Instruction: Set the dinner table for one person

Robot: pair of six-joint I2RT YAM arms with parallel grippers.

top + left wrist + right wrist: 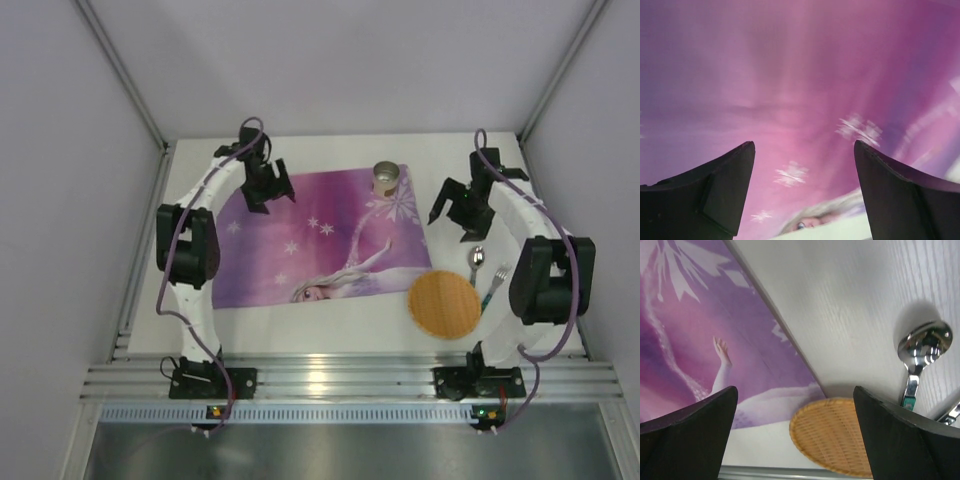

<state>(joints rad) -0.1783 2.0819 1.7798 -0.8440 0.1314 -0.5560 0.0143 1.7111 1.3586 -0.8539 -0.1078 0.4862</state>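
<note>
Dinner table (340, 325) filled the cell floor, white top, both arms bolted at its near edge. Purple snowflake placemat (320, 240) lay left of centre, skewed. Metal cup (387, 178) stood upright on the mat's far right corner. Round woven plate (445, 304) sat toward the tabletop's near right, at the mat's near right corner; overlap unclear. Spoon (477, 262) and fork (495, 283) lay side by side just right of the plate. Left gripper (804, 145) hung over the mat, jaws spread, empty. Right gripper (795, 389) hung above the mat's right edge, jaws wide, holding nothing.
</note>
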